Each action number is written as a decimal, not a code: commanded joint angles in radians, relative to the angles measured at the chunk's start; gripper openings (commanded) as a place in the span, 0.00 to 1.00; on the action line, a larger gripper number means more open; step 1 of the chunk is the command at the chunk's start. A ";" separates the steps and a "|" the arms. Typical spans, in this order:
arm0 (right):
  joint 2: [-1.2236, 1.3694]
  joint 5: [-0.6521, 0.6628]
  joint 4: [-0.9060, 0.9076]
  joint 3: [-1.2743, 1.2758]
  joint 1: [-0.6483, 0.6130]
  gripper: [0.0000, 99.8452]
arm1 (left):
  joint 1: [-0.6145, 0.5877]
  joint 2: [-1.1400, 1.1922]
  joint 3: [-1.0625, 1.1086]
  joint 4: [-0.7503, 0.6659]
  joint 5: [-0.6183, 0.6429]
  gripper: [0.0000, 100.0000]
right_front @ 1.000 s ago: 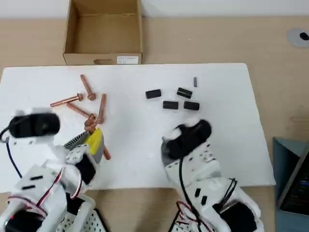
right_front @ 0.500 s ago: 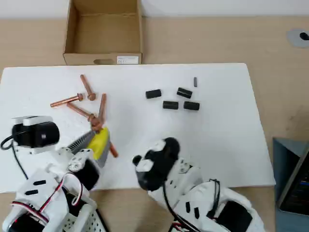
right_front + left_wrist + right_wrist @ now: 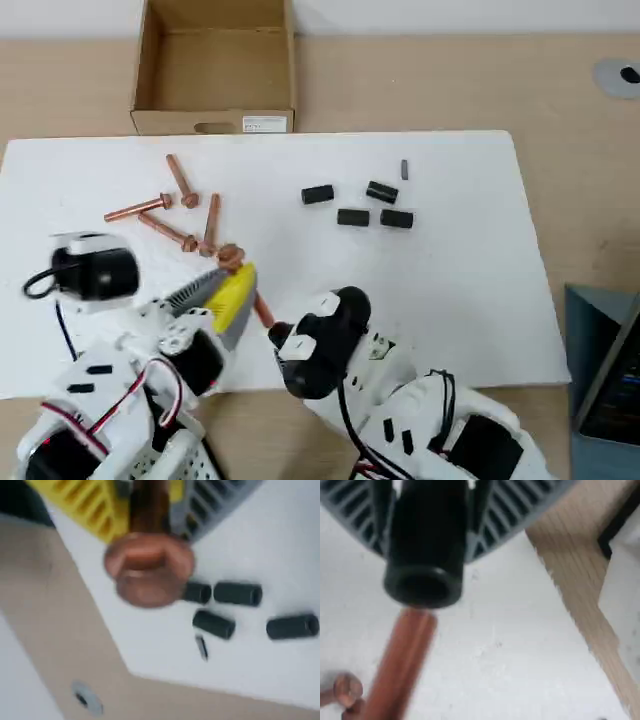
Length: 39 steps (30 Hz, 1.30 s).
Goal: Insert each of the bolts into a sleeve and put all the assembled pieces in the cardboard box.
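Bolt (image 3: 148, 572) is gripped by the left gripper (image 3: 147, 500), sleeve (image 3: 425, 555) by the right gripper (image 3: 427, 505). From above, the sleeve is covered by the arm (image 3: 330, 340).

no text can be read; the small white label (image 3: 264, 123) on the brown cardboard box (image 3: 148, 60) carries print too fine to make out.

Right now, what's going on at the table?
The left gripper holds a copper bolt in its fingers, and the right gripper holds a black sleeve. The two are brought together over the white mat, the bolt's tip close to the sleeve's open end but not yet inside. Four more bolts and four sleeves lie loose on the mat. No assembled piece is in the cardboard box.
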 commanded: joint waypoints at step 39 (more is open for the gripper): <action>-0.061 -0.005 -0.140 -0.002 0.048 0.01 | 0.023 -0.008 -0.040 0.164 -0.025 0.00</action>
